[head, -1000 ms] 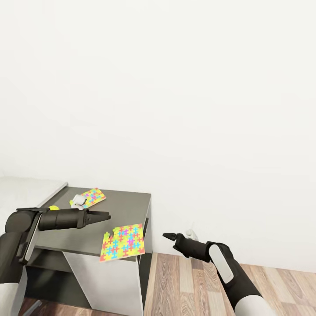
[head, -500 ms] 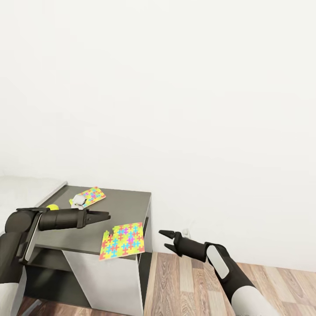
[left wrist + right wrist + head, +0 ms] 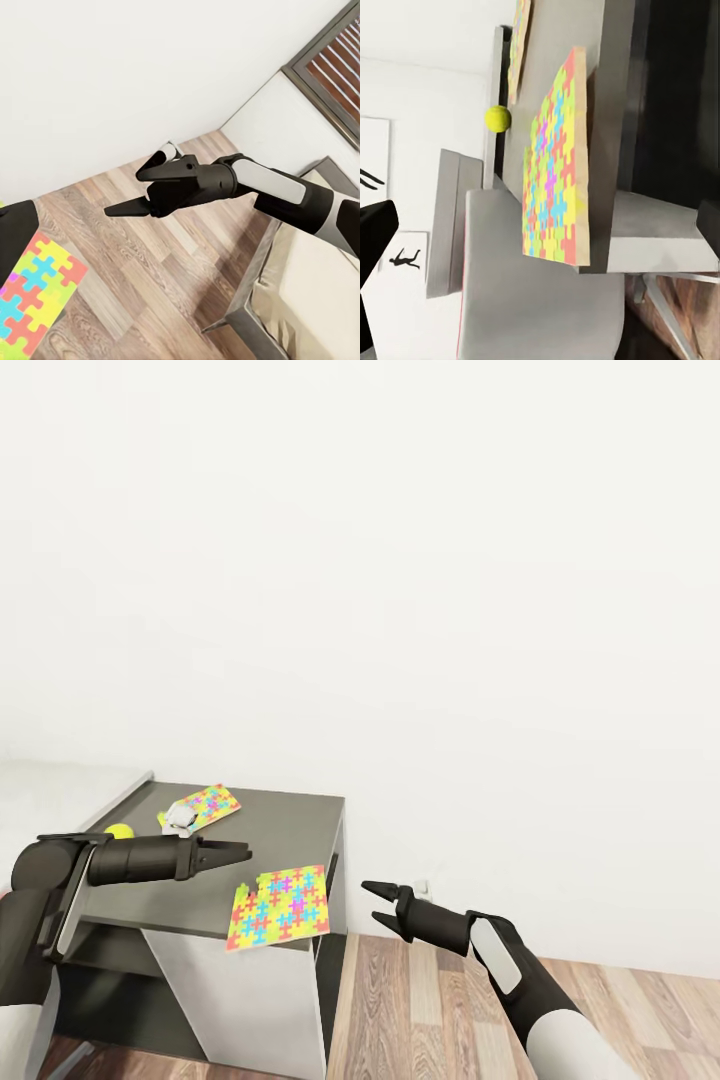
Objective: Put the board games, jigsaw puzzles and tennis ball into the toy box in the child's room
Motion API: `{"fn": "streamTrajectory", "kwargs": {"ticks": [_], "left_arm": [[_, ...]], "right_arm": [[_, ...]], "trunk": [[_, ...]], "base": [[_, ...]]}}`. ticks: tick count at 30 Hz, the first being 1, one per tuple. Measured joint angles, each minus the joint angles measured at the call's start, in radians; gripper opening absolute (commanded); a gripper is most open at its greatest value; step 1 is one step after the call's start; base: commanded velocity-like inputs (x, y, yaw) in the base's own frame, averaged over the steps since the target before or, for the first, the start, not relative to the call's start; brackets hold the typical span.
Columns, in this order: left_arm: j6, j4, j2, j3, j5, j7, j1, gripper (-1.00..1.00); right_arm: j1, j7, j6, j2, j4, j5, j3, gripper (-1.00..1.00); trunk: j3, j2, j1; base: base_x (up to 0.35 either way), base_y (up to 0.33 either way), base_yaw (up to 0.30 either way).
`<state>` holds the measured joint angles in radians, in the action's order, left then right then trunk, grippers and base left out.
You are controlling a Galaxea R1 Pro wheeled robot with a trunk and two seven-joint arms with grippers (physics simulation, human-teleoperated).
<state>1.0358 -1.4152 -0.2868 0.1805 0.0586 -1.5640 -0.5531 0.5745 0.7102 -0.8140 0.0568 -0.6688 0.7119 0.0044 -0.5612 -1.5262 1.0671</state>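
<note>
You are bringing your right hand (image 3: pixel 376 900), fingers apart and empty, toward the near puzzle (image 3: pixel 279 907) overhanging the tabletop (image 3: pixel 290 835)'s right edge, so be sliding one finger under that overhang before pinching.

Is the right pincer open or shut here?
Open: the right pincer's two black fingers are spread with a clear gap, nothing between them, over the floor.
</note>
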Motion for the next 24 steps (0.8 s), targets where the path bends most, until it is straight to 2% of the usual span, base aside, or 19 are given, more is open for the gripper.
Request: {"fn": "streamTrajectory", "kwargs": {"ticks": [13,24], "left_arm": [[0.000,0.000,0.000,-0.001,0.000,0.000,0.000,1.00],[-0.002,0.000,0.001,-0.002,0.000,0.000,0.000,1.00]], "right_arm": [[0.000,0.004,-0.001,0.000,0.001,0.000,0.000,1.00],[0.000,0.000,-0.025,-0.003,0.002,0.001,0.000,1.00]], "trunk": [[-0.003,-0.007,0.004],[-0.003,-0.007,0.004]], "base": [[0.000,0.000,0.000],[0.000,0.078,0.000]]}}
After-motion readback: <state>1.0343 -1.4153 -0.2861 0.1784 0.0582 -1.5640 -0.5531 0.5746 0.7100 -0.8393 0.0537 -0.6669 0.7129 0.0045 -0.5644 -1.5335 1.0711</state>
